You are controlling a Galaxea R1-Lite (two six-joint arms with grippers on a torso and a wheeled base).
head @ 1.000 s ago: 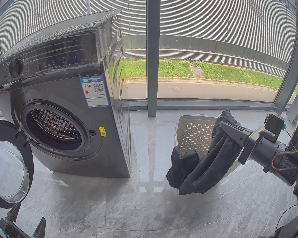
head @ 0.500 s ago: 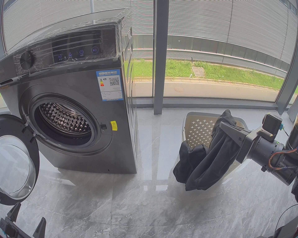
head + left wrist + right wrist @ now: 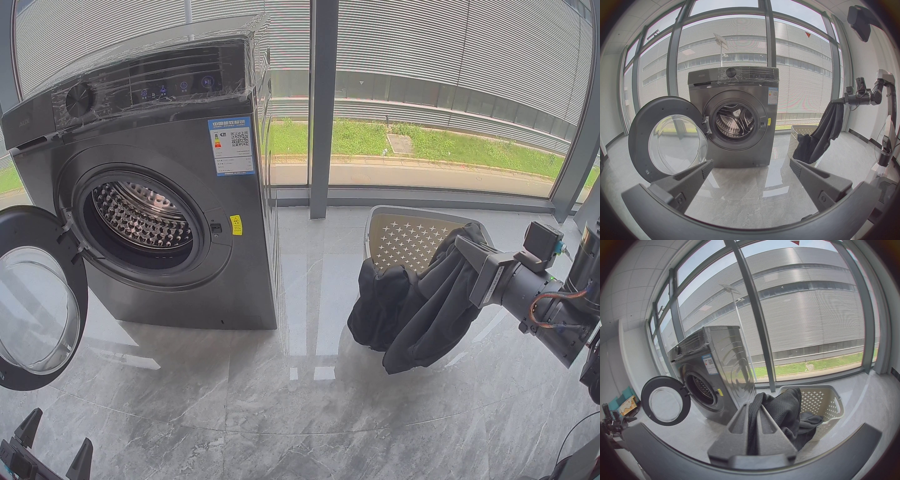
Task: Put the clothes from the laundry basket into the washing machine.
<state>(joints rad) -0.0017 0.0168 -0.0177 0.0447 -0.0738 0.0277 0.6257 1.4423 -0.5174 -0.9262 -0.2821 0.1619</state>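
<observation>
Dark garment (image 3: 431, 312) hangs from the right gripper (image 3: 461, 242), whose fingers are pressed together on the cloth's top edge. The cloth is lifted above the basket (image 3: 406, 240). Its lower folds bunch against the basket's side nearest the washer and trail down past the rim toward the floor (image 3: 300, 412). I cannot tell whether the bottom end touches the floor. In the right wrist view, more dark cloth lies inside the basket under the held piece.

The basket is beige with a perforated wall and sits on the floor by the window (image 3: 450, 94), to the right of the washer (image 3: 247, 275) and well apart from it.

The washer is grey, front-loading, and has plastic wrap over its top panel. Its round door (image 3: 37, 312) is swung fully open to the left, and the steel drum (image 3: 140, 215) is visible through the opening.

The left gripper (image 3: 57, 431) sits low at the near left, in front of the open door, with its fingers spread wide and holding nothing. It faces the washer.
</observation>
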